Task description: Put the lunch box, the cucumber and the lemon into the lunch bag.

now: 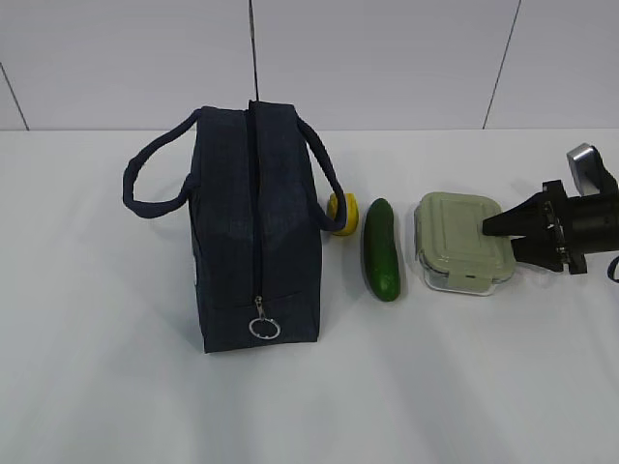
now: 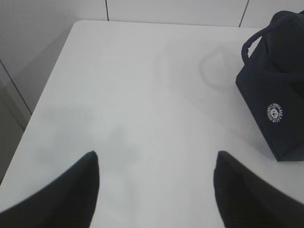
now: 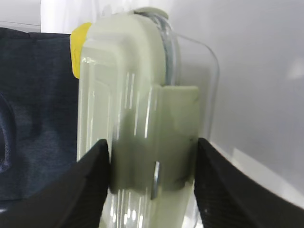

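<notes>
A: Right jaws (image 3: pixel 151 183) clamp our lunch box (image 1: pixel 462 241) at its near end, on the tabletop (image 1: pixel 97 387) beside the cucumber (image 1: pixel 381 248).
B: And our left jaws (image 2: pixel 156 190) hang wide apart, grasping nothing, near the bag (image 2: pixel 278 90).

Four things in a row on the counter (image 1: pixel 97 387).
Left to right: lunch bag (image 1: pixel 253 232), lemon (image 1: pixel 345 213) just beside it, cucumber (image 1: pixel 380 248), lunch box (image 1: pixel 460 242); right claw (image 1: pixel 497 242) around the box's right end.

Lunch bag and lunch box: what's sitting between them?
In the exterior view, the lemon sits against the lunch bag, then the cucumber lies between it and the lunch box, with bare table gaps.
</notes>
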`<action>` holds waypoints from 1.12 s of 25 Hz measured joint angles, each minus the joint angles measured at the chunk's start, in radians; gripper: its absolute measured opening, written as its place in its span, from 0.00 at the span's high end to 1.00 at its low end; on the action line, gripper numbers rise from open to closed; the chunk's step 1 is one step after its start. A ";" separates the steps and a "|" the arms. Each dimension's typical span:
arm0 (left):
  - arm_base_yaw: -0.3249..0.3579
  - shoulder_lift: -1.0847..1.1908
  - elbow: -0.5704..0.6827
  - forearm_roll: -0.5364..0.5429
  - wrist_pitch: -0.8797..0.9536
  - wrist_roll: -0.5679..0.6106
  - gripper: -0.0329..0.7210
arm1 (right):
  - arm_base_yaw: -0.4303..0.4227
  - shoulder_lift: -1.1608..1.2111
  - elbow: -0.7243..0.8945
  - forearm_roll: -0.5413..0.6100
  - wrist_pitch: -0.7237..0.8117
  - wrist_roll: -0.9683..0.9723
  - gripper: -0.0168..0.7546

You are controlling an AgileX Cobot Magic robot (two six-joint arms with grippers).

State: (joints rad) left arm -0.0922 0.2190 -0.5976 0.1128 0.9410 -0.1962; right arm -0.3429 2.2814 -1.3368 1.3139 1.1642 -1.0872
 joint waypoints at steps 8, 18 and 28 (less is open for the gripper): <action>0.000 0.000 0.000 0.000 0.000 0.000 0.25 | 0.000 0.000 0.000 -0.004 0.004 0.008 0.49; 0.000 0.000 0.000 0.000 0.000 0.000 0.24 | 0.000 0.000 0.000 -0.005 0.004 0.012 0.49; 0.000 0.000 0.000 0.000 0.000 0.000 0.25 | 0.000 0.000 0.000 -0.007 0.006 0.012 0.49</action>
State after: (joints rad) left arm -0.0922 0.2190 -0.5976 0.1128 0.9410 -0.1962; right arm -0.3429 2.2814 -1.3368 1.3067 1.1698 -1.0757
